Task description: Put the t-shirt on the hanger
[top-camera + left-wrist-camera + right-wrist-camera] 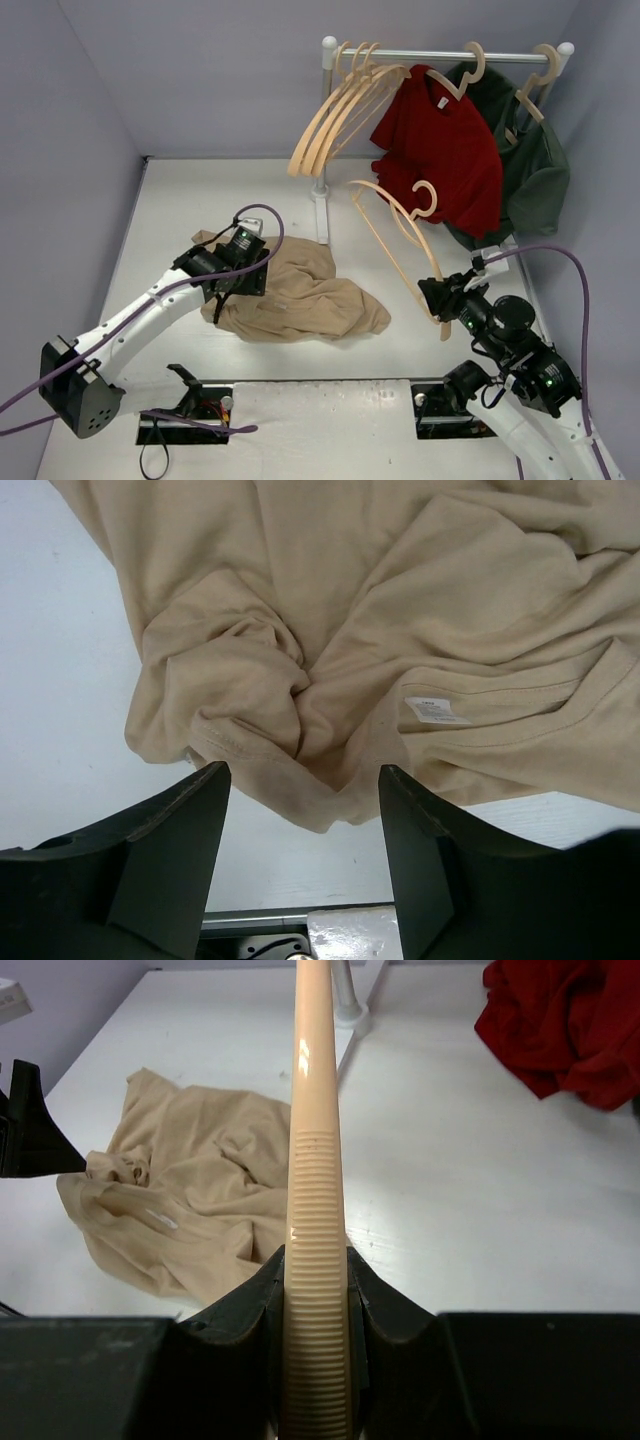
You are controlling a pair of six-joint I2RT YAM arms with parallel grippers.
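Leaning low over the counter [170,210] with the left end effector [303,775] spread above a bunched fold of the t-shirt [420,600] lying there, and pinching one ribbed arm of the hanger [315,1110] tightly in the right end effector [318,1260].

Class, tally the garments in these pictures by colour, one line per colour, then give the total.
Tan t-shirt, on the table: 1
Dark red t-shirt, on the rail: 1
Dark green garment, on the rail: 1
Total: 3
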